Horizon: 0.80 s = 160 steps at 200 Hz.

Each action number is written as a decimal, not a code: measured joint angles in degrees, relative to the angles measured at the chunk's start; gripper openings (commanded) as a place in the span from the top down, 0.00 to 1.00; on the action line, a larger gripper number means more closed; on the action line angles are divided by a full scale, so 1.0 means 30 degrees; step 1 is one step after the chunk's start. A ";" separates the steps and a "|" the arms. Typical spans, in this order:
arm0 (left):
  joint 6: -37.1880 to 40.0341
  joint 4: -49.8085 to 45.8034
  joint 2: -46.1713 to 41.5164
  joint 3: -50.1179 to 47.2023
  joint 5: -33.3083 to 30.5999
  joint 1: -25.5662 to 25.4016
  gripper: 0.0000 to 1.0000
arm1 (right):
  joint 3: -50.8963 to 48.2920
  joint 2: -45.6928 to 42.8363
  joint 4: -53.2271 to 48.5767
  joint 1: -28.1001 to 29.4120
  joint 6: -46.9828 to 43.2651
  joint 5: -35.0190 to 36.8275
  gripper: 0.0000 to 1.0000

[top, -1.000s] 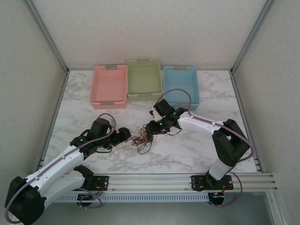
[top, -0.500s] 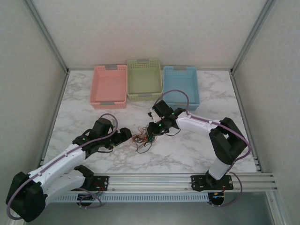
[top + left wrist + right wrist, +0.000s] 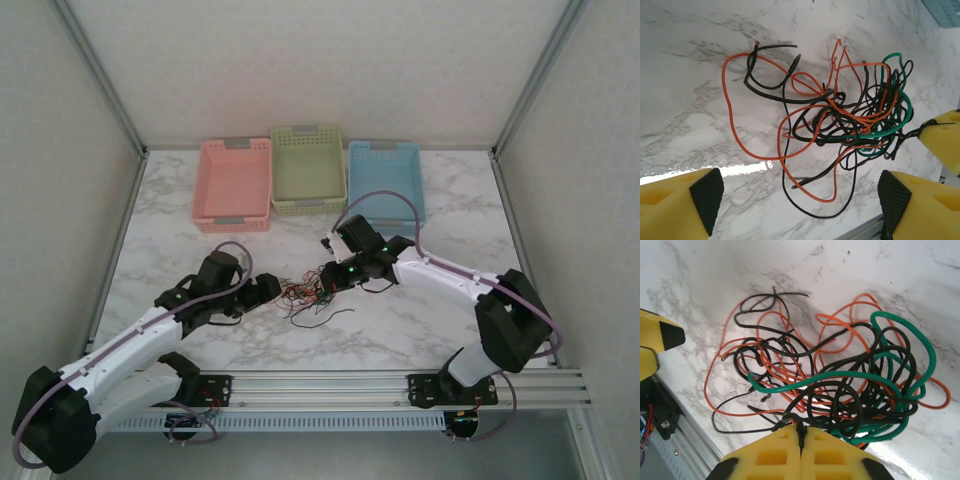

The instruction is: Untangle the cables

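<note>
Tangled hair-thin cables (image 3: 840, 380), orange, black and green, lie on the white marble tabletop (image 3: 420, 320) between both grippers. Right gripper (image 3: 801, 432) is pinched closed, apparently on a black strand. Left gripper (image 3: 799, 200) is spread wide just beside the tangle and holds nothing. Bare marble all round.

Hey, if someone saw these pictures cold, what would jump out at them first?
A knot of thin red-orange, black and green cables lies in the middle of the marble table, between the arms. The right gripper is shut on a black strand at the knot's edge, and the left gripper stands open at its other side. A pink basket, green basket and blue basket line the far edge.
</note>
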 measured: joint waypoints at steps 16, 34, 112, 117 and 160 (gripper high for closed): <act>0.0838 -0.0772 0.0262 0.1224 0.0036 -0.0248 0.22 | -0.0525 -0.0699 0.0117 -0.0284 -0.0255 -0.0219 1.00; 0.2164 -0.1778 0.0991 0.3388 -0.0007 -0.0619 0.24 | -0.1137 -0.1326 0.0379 -0.0758 -0.0321 -0.0444 1.00; 0.8502 -0.3840 0.8743 1.0601 -0.0321 -0.3832 0.45 | -0.4044 -0.1887 0.3402 -0.1982 -0.0313 -0.1523 1.00; 0.8765 -0.3912 0.9180 1.0601 -0.0313 -0.3861 0.45 | -0.4153 -0.1945 0.3592 -0.2076 -0.0233 -0.1588 1.00; 0.9326 -0.3599 1.1409 1.0593 0.0401 -0.3927 0.54 | -0.4809 -0.2565 0.4612 -0.2543 0.0044 -0.2033 1.00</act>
